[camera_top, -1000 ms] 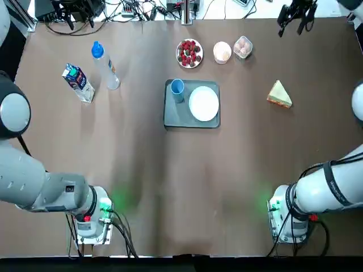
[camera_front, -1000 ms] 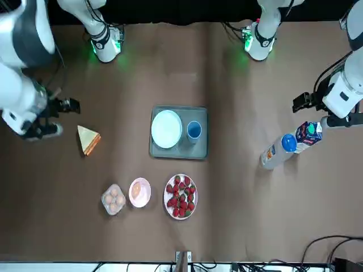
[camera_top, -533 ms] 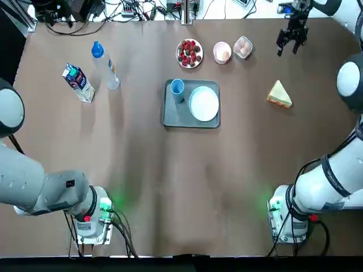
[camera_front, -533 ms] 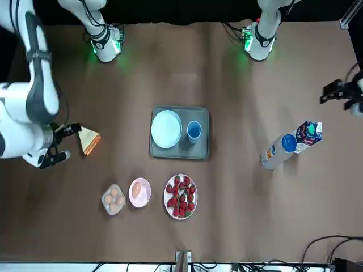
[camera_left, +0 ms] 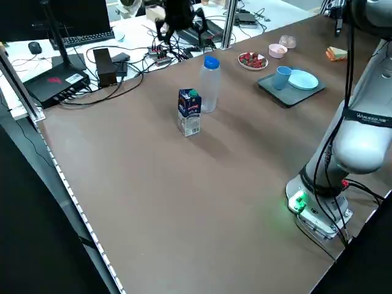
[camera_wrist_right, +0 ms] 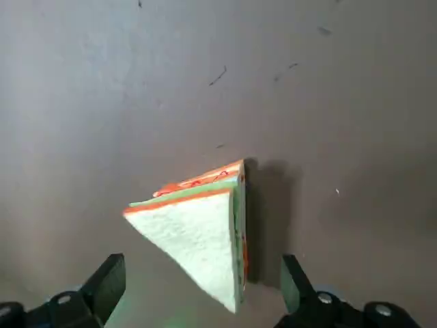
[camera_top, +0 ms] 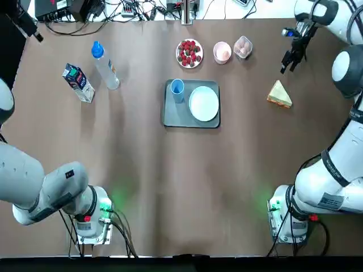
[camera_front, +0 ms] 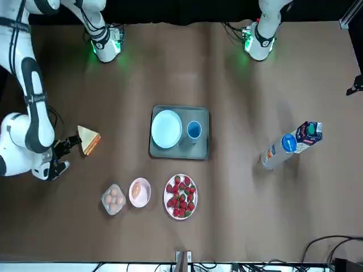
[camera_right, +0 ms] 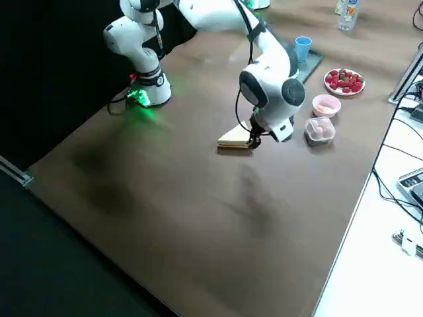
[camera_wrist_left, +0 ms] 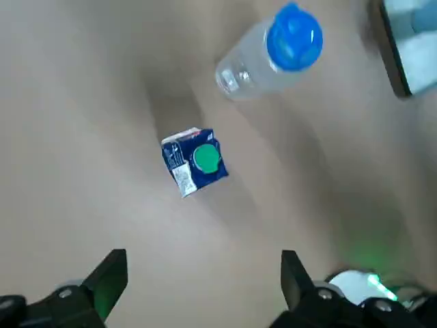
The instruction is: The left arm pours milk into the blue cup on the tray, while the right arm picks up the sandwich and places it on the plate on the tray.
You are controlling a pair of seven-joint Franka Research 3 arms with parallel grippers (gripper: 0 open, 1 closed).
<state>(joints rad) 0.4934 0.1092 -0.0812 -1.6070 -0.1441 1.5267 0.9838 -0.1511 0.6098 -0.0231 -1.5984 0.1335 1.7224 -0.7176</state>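
The milk carton (camera_top: 78, 83) (camera_wrist_left: 194, 160), blue with a green cap, stands at the table's left. My left gripper (camera_wrist_left: 200, 283) (camera_front: 356, 85) is open, high above the carton and toward the far left edge. A triangular sandwich (camera_top: 279, 94) (camera_wrist_right: 205, 232) lies at the right. My right gripper (camera_top: 292, 55) (camera_wrist_right: 198, 287) hangs open over the sandwich's far side, apart from it. In the middle, a grey tray (camera_top: 176, 116) holds the blue cup (camera_top: 177, 87) and a white plate (camera_top: 203, 103), which has nothing on it.
A water bottle (camera_top: 105, 65) with a blue cap stands right beside the carton. Behind the tray sit a plate of strawberries (camera_top: 189, 52), a small pink bowl (camera_top: 222, 52) and an egg container (camera_top: 243, 46). Cables and equipment line the far edge.
My right gripper has come from the far edge toward me, closer to the sandwich. My left gripper has drifted away from the carton toward the table's left edge.
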